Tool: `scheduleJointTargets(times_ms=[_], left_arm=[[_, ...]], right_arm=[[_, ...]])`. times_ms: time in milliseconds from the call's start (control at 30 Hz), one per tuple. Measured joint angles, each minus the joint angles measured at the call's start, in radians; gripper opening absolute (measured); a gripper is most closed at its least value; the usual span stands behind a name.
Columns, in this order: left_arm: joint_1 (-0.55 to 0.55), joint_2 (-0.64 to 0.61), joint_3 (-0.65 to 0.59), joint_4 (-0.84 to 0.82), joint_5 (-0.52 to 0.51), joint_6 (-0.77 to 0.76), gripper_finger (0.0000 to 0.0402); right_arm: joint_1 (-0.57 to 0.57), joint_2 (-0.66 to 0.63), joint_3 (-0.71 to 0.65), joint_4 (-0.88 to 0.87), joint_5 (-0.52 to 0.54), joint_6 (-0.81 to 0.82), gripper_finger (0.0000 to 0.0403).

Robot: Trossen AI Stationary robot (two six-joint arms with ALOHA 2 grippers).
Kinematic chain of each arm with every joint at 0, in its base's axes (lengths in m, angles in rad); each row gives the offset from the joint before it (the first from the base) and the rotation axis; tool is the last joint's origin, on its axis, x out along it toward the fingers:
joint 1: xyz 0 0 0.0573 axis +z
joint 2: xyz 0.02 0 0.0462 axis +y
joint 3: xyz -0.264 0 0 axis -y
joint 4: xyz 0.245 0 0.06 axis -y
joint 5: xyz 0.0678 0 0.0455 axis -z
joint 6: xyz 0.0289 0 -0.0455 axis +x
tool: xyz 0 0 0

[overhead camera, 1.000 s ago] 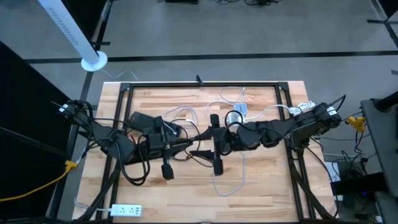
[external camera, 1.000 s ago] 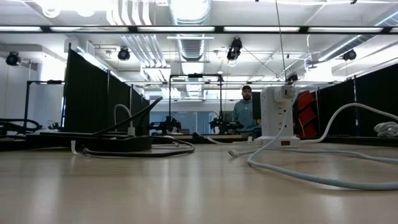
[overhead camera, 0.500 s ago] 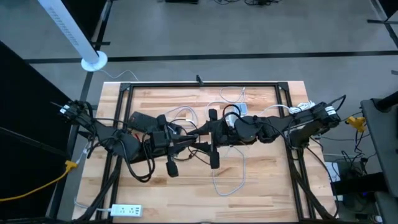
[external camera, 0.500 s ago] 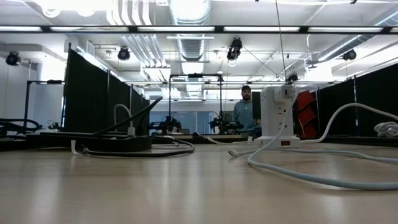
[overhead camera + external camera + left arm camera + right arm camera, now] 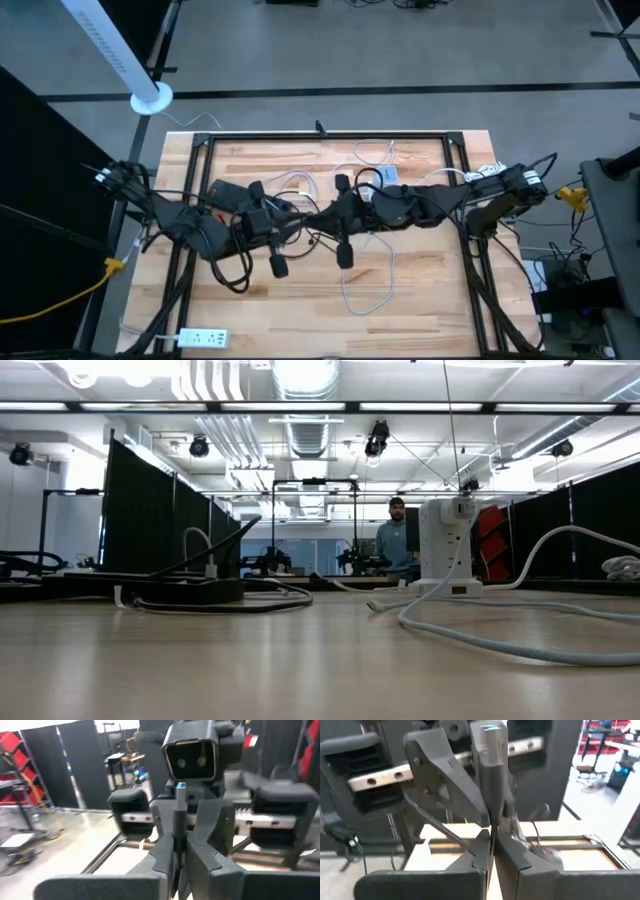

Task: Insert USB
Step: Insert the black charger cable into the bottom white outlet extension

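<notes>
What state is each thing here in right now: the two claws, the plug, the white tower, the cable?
left gripper, shut on the USB plug.
right gripper, shut, right at that plug.
USB plug, held, not in any socket.
white power tower, standing upright.
white cable, lying loose.

Through the right wrist camera I see my right claw [image 5: 492, 851] with its two dark fingers [image 5: 470, 857] pressed together at the tips, pinching the base of a grey USB plug [image 5: 490, 765] that stands up with its metal end away from me. Facing it close up is the left claw [image 5: 451, 790], its dark fingers meeting on the same plug. Behind them lies the wooden worktop [image 5: 580, 847], with a black frame rail [image 5: 582, 827] along its edge.
</notes>
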Motion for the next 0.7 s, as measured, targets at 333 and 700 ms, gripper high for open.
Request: scheduleJointTargets(times_ms=[333, 700], left_arm=[[0.003, -0.105, 0.0, -0.379, 0.013, -0.277, 0.0084], [0.005, -0.147, 0.0, -0.918, 0.539, -0.894, 0.0075]], right_arm=[[-0.027, -0.143, 0.0, -0.391, 0.292, -0.142, 0.0001], [-0.107, -0.105, -0.011, -0.49, 0.151, -0.437, 0.0]])
